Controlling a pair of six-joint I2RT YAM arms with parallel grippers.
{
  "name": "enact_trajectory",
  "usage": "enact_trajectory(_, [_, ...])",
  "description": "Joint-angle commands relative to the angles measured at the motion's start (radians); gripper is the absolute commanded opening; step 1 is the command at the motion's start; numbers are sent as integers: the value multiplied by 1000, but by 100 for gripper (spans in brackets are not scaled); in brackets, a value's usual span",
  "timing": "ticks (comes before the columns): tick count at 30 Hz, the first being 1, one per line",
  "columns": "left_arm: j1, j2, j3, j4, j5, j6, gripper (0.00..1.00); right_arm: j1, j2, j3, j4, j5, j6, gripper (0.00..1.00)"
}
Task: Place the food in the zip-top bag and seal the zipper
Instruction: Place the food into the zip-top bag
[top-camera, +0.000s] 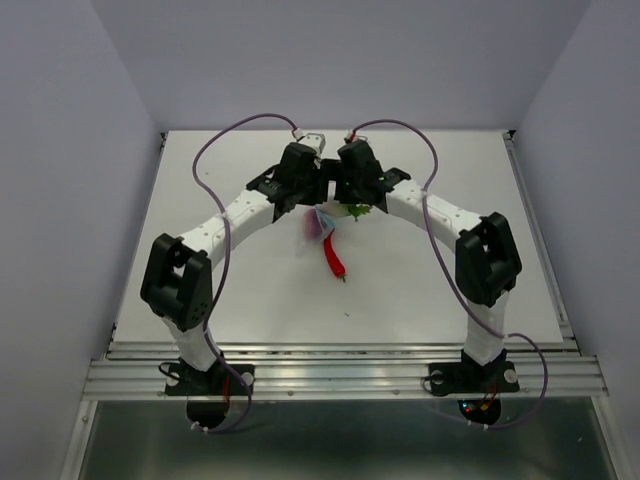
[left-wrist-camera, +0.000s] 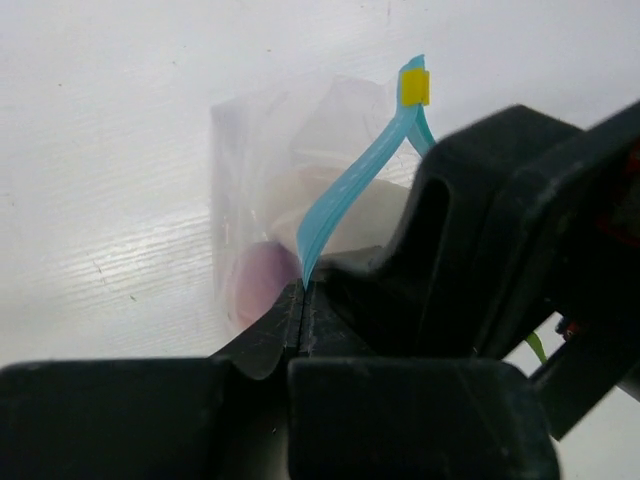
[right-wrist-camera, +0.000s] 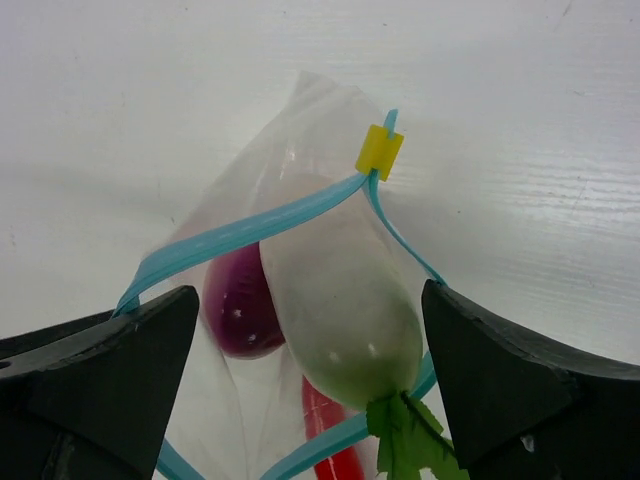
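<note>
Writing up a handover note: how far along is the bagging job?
Done: the purple ball sits inside the bag. In hand: the left claw pinches the zipper strip, and the white vegetable is mostly in, its leaves poking out within the open right claw. Left: the chili looks largely outside, and the zipper gapes, its yellow slider at one end.

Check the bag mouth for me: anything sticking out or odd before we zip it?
Yes. The white vegetable's green stem pokes out past the open zipper, and the red chili appears to trail out of the bag. Both would likely block the seal.
</note>
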Motion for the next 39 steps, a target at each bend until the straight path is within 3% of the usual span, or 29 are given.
enact_trajectory(1, [-24, 27, 73, -9, 10, -26, 0, 19, -74, -12, 78, -126, -30, 100])
enact_trajectory(10, [-21, 32, 87, -12, -3, -32, 0, 19, -329, -248, 81, -134, -133, 100])
enact_trajectory(21, [-21, 10, 85, -15, 0, -26, 0, 19, -435, -420, 75, -97, -222, 100])
enact_trajectory(30, [-21, 7, 82, -14, 6, -23, 0, 19, -412, -439, 68, -68, -255, 72])
enact_trajectory(34, [-19, 3, 77, -12, 6, -23, 0, 19, -383, -430, 68, -35, -266, 51])
enact_trajectory(37, [-19, -2, 74, -9, 9, -21, 0, 19, -366, -422, 68, -18, -272, 43])
enact_trajectory(39, [-21, -8, 73, -9, 9, -21, 0, 19, -351, -417, 68, -21, -274, 43])
